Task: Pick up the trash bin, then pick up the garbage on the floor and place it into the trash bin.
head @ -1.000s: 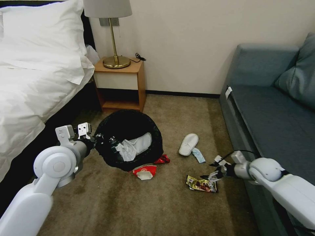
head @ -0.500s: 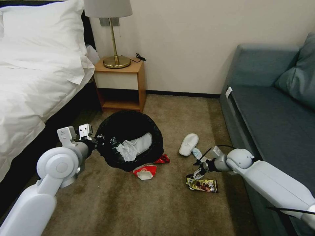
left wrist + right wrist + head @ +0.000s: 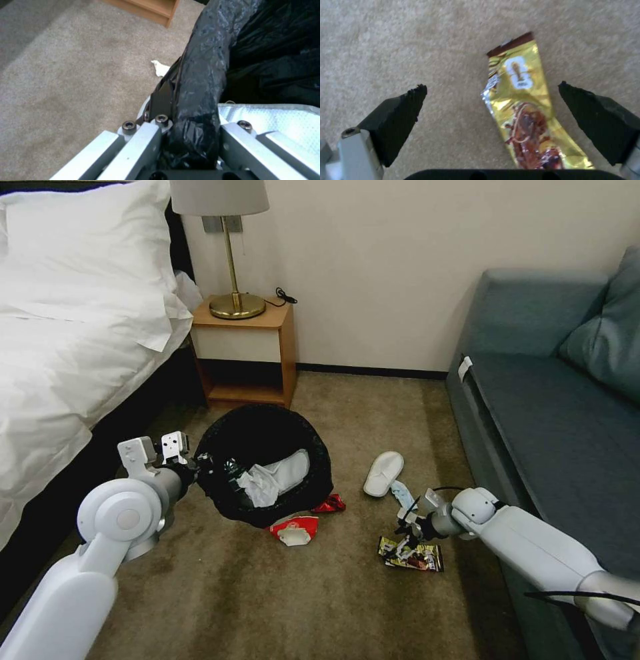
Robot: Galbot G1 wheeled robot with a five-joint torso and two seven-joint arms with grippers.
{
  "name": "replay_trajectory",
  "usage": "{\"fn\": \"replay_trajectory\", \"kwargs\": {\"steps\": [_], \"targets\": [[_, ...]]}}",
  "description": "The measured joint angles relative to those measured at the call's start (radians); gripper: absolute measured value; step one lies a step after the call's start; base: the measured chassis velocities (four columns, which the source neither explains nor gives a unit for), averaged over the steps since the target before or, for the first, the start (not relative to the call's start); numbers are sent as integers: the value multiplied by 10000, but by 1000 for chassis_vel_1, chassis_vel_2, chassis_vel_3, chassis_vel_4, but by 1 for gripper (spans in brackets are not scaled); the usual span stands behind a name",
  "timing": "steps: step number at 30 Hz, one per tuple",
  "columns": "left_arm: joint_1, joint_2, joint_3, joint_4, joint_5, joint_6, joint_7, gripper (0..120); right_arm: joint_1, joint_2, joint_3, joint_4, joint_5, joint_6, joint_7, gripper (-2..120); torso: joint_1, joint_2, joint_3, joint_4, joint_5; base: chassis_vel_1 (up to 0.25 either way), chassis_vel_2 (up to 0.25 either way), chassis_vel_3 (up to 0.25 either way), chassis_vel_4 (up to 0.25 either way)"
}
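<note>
The trash bin (image 3: pixel 263 443), lined with a glossy black bag, is tilted toward me. My left gripper (image 3: pixel 199 465) is shut on its rim (image 3: pixel 200 75). A white slipper (image 3: pixel 290 471) and a crumpled tissue (image 3: pixel 257 488) lie inside the bin. My right gripper (image 3: pixel 404 535) hangs open just above a gold wrapper (image 3: pixel 415 556) on the carpet. In the right wrist view the gold wrapper (image 3: pixel 523 107) lies between the two black fingertips (image 3: pixel 403 112), nearer one of them. More garbage lies on the floor: a crushed red foil wrapper, a red-white wrapper (image 3: pixel 293 529), a white slipper (image 3: pixel 383 473) and a pale blue scrap (image 3: pixel 402 493).
A white-sheeted bed (image 3: pixel 60 347) runs along the left. A wooden nightstand (image 3: pixel 247 357) with a brass lamp (image 3: pixel 233 280) stands at the wall. The blue-grey sofa (image 3: pixel 553 407) borders the right side. A small white tissue (image 3: pixel 160 68) lies on the carpet beside the bin.
My right arm has swung left and down, bringing the open gripper over the gold wrapper. The left gripper keeps its hold, and the bin has sunk slightly.
</note>
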Motion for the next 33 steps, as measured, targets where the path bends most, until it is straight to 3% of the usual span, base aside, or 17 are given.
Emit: {"fn": "replay_trajectory", "kwargs": {"steps": [10,33], "targets": [[27,147,52,-107,-114,0,-8,3,45,184,-130,-532,-404,119,-428,100,0,0,0,1,0,0,0,0,0],[-35,346,95,-51,-270,0,85,3,-36,506,44,-1501,-839,323,-66,100,0,0,0,0,0,0,0,0,0]]}}
